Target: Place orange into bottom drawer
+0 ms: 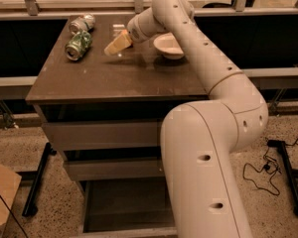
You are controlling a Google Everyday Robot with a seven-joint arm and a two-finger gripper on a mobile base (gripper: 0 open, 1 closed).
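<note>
End effector [116, 43]: low over the far middle of the counter [114, 81], tip angled down to the left. Whether it is spread or pressed together cannot be told.

Orange: not distinguishable as a separate thing. Judged to sit at the end effector, hidden by it, on the far part of the counter.

Bottom drawer [121, 202]: pulled out at floor level on the near side, dark inside.

Step in hand, as judged: securing the orange. Recommended: centre the round fruit in the grip, close gently so it does not roll away, lift straight up, and confirm the hold before carrying it over the near edge and down.

Surroundings: bowl [169, 46] just right of the end effector. Green can [79, 44] and silver can [82, 23] lie to the left, apart from it. Upper drawers [104, 133] stand above the bottom one, fronts set further back.

Obstruction: the robot's own arm [213, 133] hides the right part of the drawers. The descent must clear the counter edge and the upper fronts
</note>
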